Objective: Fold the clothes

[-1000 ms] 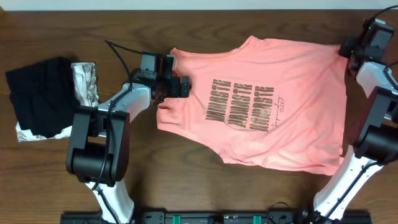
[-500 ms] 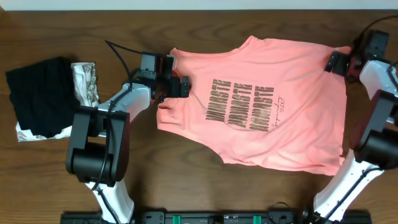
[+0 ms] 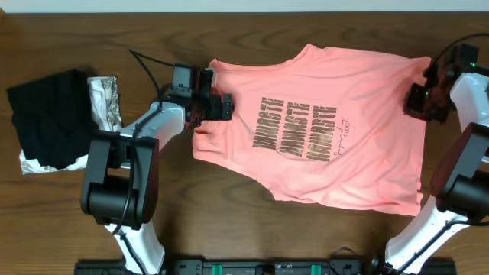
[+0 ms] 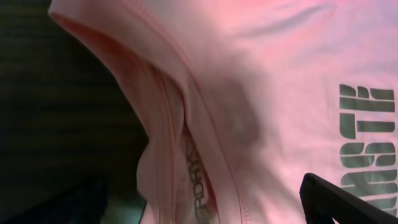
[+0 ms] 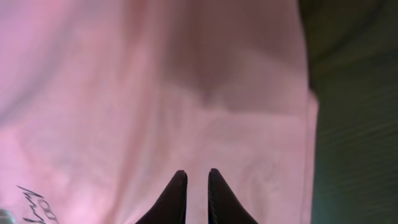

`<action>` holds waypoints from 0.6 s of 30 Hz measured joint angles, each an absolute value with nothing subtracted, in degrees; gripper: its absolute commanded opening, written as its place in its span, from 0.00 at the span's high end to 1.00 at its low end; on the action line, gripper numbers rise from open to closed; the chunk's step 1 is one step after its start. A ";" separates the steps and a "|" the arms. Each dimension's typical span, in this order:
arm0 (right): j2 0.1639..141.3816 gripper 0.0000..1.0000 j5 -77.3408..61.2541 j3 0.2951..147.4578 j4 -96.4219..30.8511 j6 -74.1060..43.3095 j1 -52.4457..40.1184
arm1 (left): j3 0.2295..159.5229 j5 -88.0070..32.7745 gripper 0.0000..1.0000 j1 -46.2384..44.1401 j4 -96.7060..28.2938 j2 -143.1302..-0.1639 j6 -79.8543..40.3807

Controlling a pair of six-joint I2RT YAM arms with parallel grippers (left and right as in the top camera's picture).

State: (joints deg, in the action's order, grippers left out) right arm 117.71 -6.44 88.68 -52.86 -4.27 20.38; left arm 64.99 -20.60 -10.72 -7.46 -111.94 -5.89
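Observation:
The clothes are a salmon-pink T-shirt [image 3: 367,84] lying flat on the dark wooden table [image 3: 229,206], with dark lettering [image 3: 294,130] on its chest. My left gripper [image 3: 218,107] sits at the collar on the shirt's left side. In the left wrist view the jaws stand wide open over the neckline seam [image 4: 199,186], with both fingers showing. My right gripper [image 3: 420,99] is over the shirt's right edge. In the right wrist view it [image 5: 197,174] is shut to a narrow slit with pink fabric [image 5: 124,93] showing in it.
A black folded garment [image 3: 46,118] lies at the table's left, on and beside a silvery-white patterned cloth [image 3: 105,99]. Bare wood [image 5: 354,124] shows just past the shirt's right edge. Both arm bases stand at the front edge.
My right gripper has come from beyond the shirt's far right corner down onto its right edge and closed from half open. The left arm and the shirt have stayed put.

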 measured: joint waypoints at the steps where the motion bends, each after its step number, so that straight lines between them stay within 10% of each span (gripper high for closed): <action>1: 117.71 0.88 -6.39 88.09 -52.75 -4.27 20.38 | 65.01 -20.60 0.01 -10.72 -7.60 -111.94 -5.85; 18: 117.47 0.89 -5.61 77.47 -37.01 -4.29 20.38 | 65.19 -20.60 0.02 -10.72 -8.25 -111.87 -5.78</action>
